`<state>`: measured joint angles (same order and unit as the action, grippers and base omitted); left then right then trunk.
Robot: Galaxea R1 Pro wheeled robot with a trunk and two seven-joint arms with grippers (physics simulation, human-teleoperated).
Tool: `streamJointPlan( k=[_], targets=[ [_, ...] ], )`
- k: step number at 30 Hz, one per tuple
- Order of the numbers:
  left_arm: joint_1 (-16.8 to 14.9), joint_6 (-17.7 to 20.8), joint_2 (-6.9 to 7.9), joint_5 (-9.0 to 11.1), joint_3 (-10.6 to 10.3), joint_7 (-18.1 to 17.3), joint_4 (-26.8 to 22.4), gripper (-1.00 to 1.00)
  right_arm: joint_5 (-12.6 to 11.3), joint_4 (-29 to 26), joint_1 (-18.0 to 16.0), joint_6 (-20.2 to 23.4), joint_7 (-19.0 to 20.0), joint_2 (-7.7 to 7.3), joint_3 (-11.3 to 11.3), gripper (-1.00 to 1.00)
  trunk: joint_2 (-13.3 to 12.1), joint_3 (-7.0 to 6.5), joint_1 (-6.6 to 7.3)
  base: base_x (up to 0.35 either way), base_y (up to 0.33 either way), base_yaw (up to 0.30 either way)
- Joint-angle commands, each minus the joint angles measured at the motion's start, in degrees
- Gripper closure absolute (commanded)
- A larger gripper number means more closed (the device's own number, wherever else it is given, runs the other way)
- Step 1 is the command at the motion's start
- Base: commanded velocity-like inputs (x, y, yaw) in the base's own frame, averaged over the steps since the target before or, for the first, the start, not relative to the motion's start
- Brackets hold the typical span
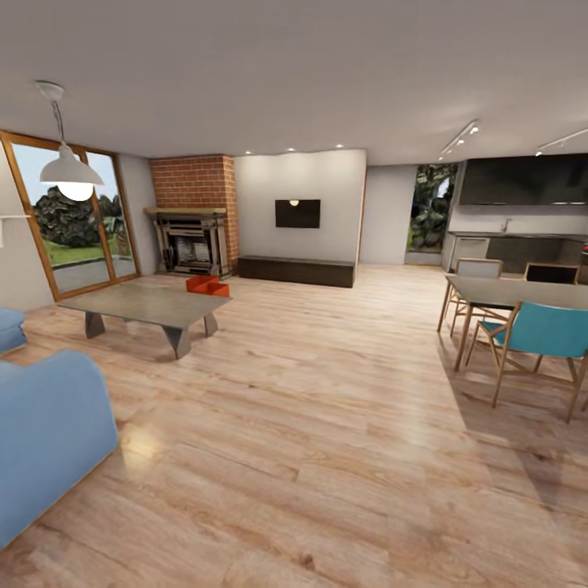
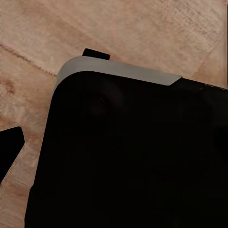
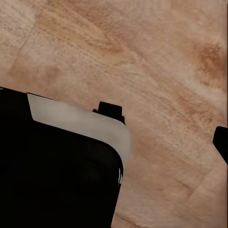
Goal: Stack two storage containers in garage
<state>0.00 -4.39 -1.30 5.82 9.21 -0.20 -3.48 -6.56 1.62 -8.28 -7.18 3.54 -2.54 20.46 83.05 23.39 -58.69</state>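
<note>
Left claw: one dark fingertip (image 2: 10, 147) shows at the edge of the left wrist view over wood planks; how far the claw is open cannot be told, and nothing is seen in its hold.
Right claw: one dark fingertip (image 3: 221, 142) shows at the edge of the right wrist view; its opening cannot be told either, and nothing is seen held.
Robot base: a black body with a pale grey rim (image 2: 118, 71) lies under both wrist cameras, standing on the wood floor.
Storage containers: two orange-red bins (image 1: 207, 285) sit on the wood-plank floor (image 1: 327, 425) of the living room, just beyond the far edge of the coffee table (image 1: 147, 306) and in front of the brick fireplace (image 1: 194, 237); they touch or nearly touch each other.
Contents: too far off to tell.
Open room: a wide stretch of bare planks runs between the coffee table on the left and the dining table (image 1: 514, 292) on the right.
Edges: a blue sofa (image 1: 45, 433) crowds the near left; wood-framed glass doors (image 1: 69, 216) line the left wall.
Counts: two bins, one coffee table, one dining table, one teal chair (image 1: 543, 335) nearest, one pendant lamp (image 1: 69, 167), one dark wall screen (image 1: 297, 213).
</note>
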Motion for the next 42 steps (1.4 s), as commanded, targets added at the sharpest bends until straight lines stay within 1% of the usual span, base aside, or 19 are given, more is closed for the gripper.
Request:
streamJointPlan(
  k=[1,19,35,42],
  targets=[
    [0.00,-0.10,-0.02,0.59,0.01,-0.03,-0.04,-1.00,-0.58,0.17,-0.07,-0.34,0.27,-0.02,0.43,-1.00,0.03,0.05,-0.03,0.325,0.084,0.000],
    [0.00,-0.35,-0.02,0.46,-0.03,0.09,-0.29,-1.00,-1.30,0.13,-0.07,-0.47,-0.08,-0.09,-0.29,-1.00,0.03,0.05,-0.03,0.325,0.111,-0.004],
    [0.00,-0.39,-0.02,0.43,-0.06,0.11,-0.39,-1.00,-1.08,0.15,-0.07,-0.47,-0.02,0.02,-0.16,-1.00,0.03,0.05,-0.03,0.325,0.108,-0.221],
    [0.00,-0.38,-0.02,0.46,-0.05,0.11,-0.39,-1.00,-1.00,0.16,-0.07,-0.47,-0.02,0.02,0.05,-1.00,0.03,0.05,-0.03,0.325,0.066,-0.064]
  ],
)
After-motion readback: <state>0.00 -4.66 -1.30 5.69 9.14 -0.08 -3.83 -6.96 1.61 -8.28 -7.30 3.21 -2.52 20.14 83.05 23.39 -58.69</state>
